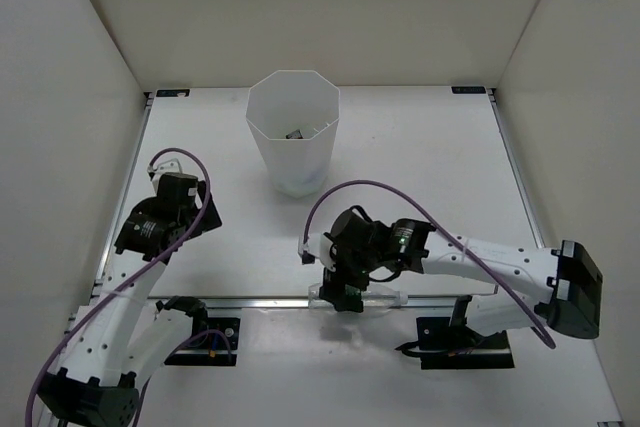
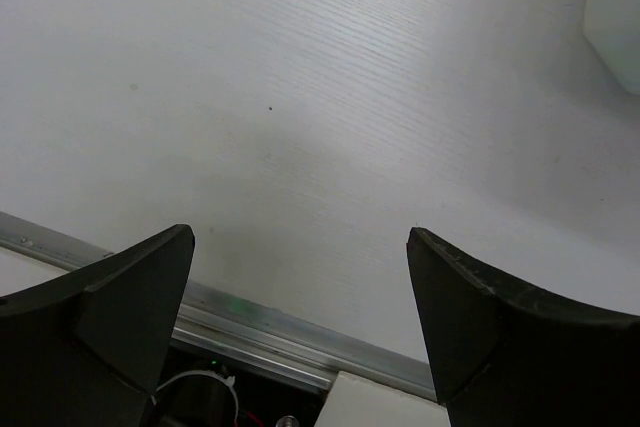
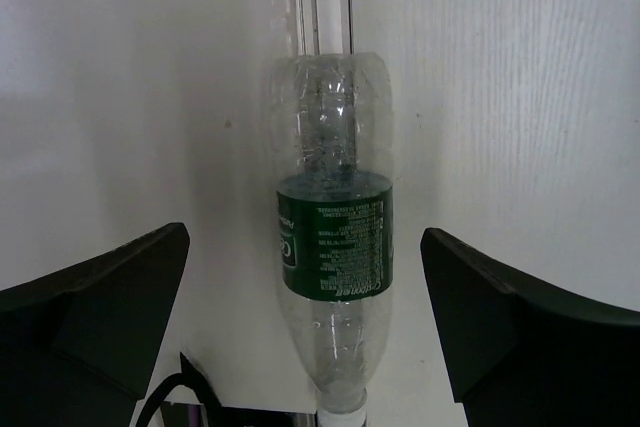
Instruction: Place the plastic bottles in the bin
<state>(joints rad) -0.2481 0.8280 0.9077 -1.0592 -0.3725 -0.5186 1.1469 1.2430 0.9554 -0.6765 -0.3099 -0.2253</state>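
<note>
Your right claw gapes open astride the green-labelled bottle lying on the table between its jaws, seemingly lined up to grasp; the bin stands well beyond, and your left claw is open and empty.

White table carries two things: the bin stands well beyond the right claw — a green-labelled clear bottle lies between its spread fingers.

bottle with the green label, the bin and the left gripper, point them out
bottle (image 3: 335, 237): right wrist view, on its dark green label
bin (image 1: 297, 162): top view, on its front wall
left gripper (image 2: 300, 237): left wrist view, midway between its fingertips
</note>
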